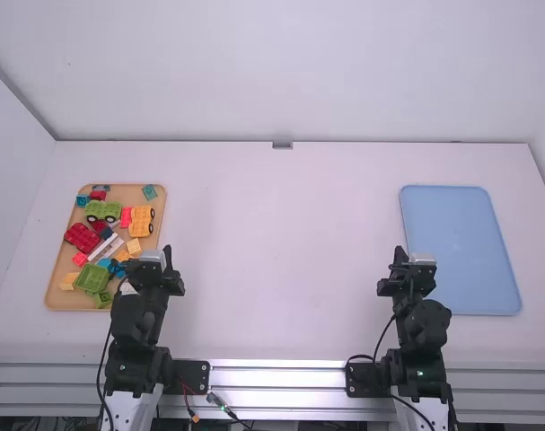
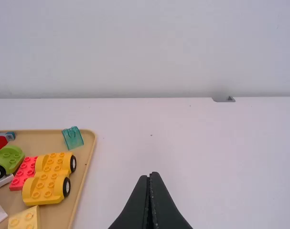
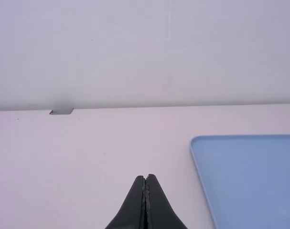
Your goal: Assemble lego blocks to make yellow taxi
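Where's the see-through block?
In the high view, the see-through block is on the left, in the far right corner of the tan tray, just beyond the yellow car.

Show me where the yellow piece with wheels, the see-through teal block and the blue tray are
Yellow piece (image 2: 47,180): left wrist view, on its studded top.
Teal block (image 2: 73,138): left wrist view, middle of its body.
Blue tray (image 1: 461,247): high view, on its flat floor.

White table (image 1: 281,260) bears two rectangular trays, well apart: a tan tray (image 1: 124,195) at left, a light-blue tray (image 1: 456,242) at right.
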